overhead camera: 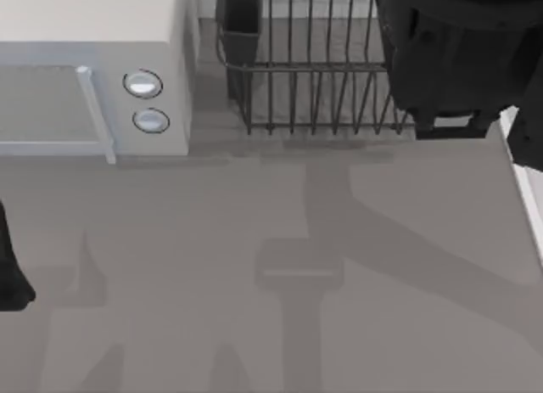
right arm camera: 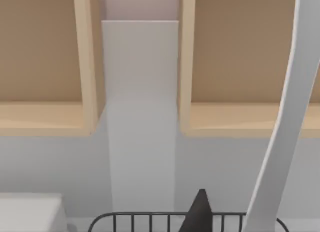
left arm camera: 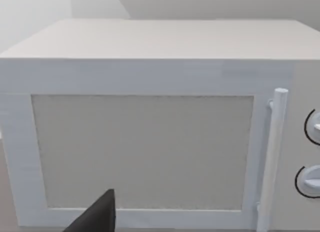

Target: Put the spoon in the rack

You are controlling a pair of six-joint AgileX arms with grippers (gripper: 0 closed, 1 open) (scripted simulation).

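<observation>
Open tabletop in front, back edge crowded

The table [overhead camera: 280,266] lies bare across its front and middle, giving free passage from side to side. Along the back, the white microwave [overhead camera: 93,87] blocks the left, and the rack [overhead camera: 314,79] stands just beside it, its upright bars and utensil cup [overhead camera: 242,28] barring the way. The right arm [overhead camera: 450,53] hangs over the rack's right end.

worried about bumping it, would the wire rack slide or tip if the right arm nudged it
The rack looks like thin wire bars, so probably light for its bulk and apt to slide on the smooth table rather than resist. Its outward-slanting sides suggest a wide stance, so tipping seems unlikely. The bars look rigid, not floppy. The right arm hangs over its right end.
</observation>
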